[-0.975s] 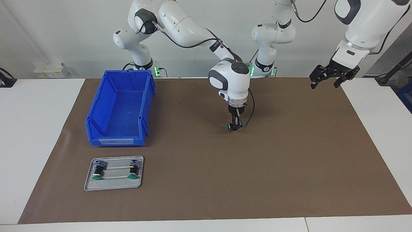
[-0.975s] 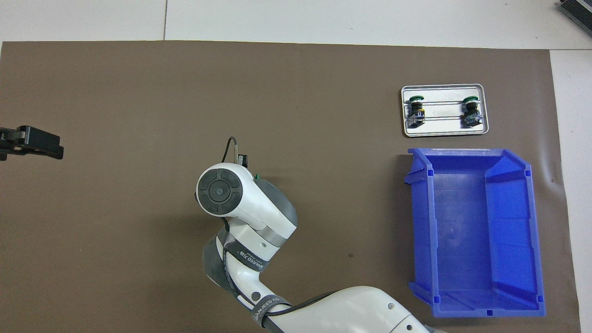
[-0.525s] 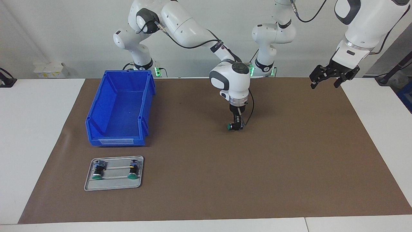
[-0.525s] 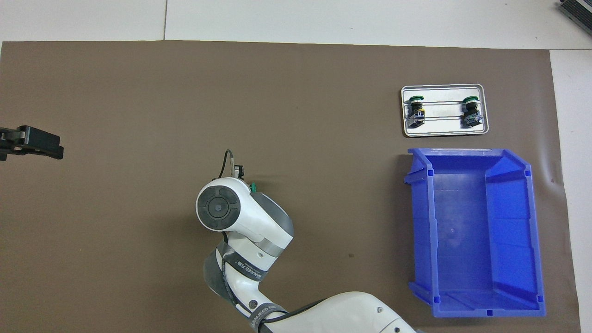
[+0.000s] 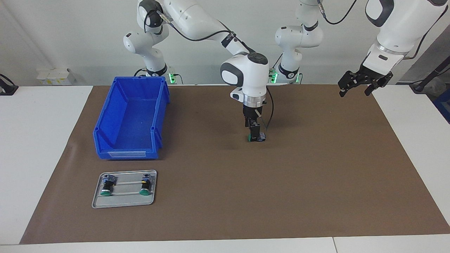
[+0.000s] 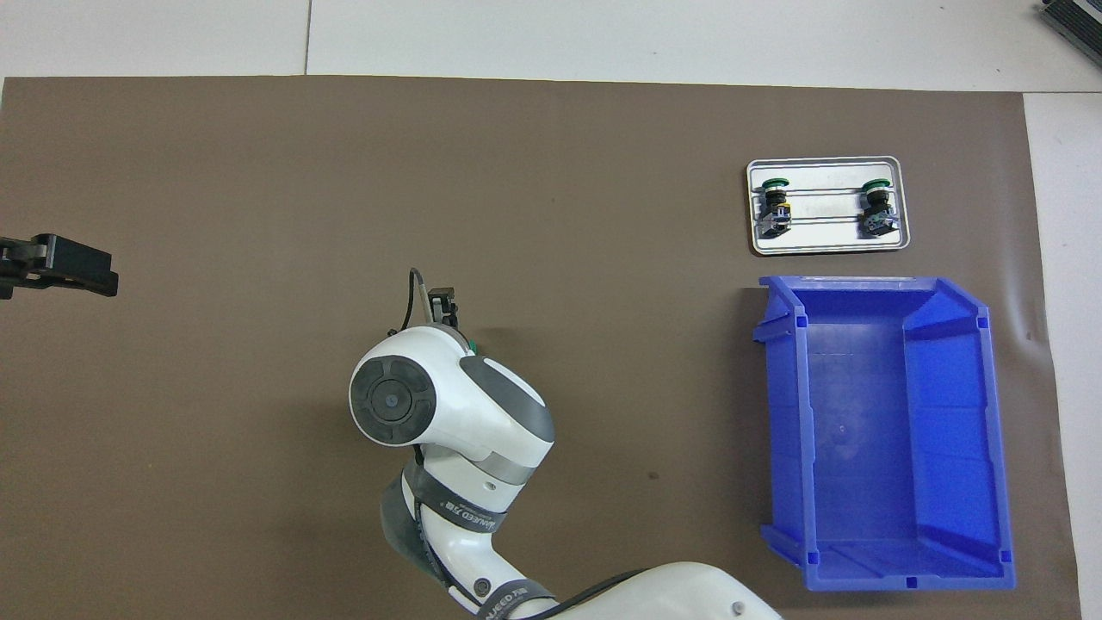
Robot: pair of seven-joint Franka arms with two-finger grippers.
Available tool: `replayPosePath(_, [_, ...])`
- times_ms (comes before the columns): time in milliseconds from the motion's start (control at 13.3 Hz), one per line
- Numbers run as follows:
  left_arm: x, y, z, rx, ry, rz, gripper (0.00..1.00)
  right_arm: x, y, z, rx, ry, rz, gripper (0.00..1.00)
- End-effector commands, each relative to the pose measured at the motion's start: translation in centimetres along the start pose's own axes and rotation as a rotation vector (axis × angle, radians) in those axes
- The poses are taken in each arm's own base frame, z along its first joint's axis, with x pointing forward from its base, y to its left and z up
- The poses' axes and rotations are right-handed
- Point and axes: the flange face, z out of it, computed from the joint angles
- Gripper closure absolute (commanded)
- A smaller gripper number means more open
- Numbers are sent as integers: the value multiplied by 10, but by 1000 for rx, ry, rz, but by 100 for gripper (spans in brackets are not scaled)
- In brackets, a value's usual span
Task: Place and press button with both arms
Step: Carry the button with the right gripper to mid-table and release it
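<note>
The button (image 5: 256,137) lies on its side on the brown mat near the table's middle, green cap toward the right arm's end. My right gripper (image 5: 254,132) points down at a slight tilt just above it, open, and nothing hangs from it. From overhead the right wrist covers most of the button (image 6: 473,347); only a sliver of green cap shows. My left gripper (image 5: 364,83) waits open in the air over the mat's edge at the left arm's end, also seen as the left gripper (image 6: 53,265) from overhead.
A blue bin (image 5: 126,153) stands at the right arm's end. Farther from the robots than the bin lies a grey tray (image 5: 123,204) with two more green-capped buttons on it. Bare brown mat (image 5: 316,175) surrounds the button.
The right gripper set the button down on the mat, opened and rose a little, leaving the button lying there. The left arm has not moved.
</note>
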Motion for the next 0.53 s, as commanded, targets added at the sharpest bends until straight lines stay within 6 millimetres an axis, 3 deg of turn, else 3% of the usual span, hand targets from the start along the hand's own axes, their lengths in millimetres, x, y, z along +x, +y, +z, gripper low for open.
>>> replayPosePath(0, [-8, -2, 0, -9, 5, -7, 0, 67, 7, -23, -22, 22, -225, 1])
replayPosePath(225, [-8, -1, 0, -9, 5, -5, 0, 151, -10, -41, -81, 49, -572, 1])
replayPosePath(450, [-8, -1, 0, -9, 5, -5, 0, 246, -24, -60, -106, 53, -812, 0])
